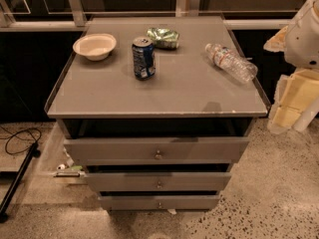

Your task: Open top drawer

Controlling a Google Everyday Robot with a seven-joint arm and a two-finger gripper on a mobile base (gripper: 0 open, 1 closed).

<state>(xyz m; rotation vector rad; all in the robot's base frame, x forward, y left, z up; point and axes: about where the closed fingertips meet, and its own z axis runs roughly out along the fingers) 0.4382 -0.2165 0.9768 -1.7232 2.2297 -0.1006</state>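
The top drawer point(157, 150) is the widest grey front of the cabinet, just under the tabletop, with a small round metal knob point(158, 154) at its centre. A dark gap shows between its upper edge and the tabletop; its inside is hidden. Two narrower grey drawer fronts point(158, 181) point(159, 201) sit below it. My gripper point(288, 114), cream-yellow under the white arm point(304, 31), hangs at the right edge of the camera view. It is beside the cabinet's right front corner, apart from the drawer and up and to the right of the knob.
On the grey tabletop point(189, 91) stand a white bowl point(94, 46) and a blue can point(143, 58), with a crumpled green bag point(163, 37) and a lying plastic bottle point(231, 62). A black pole point(17, 178) and cable point(20, 136) lie on the floor at left.
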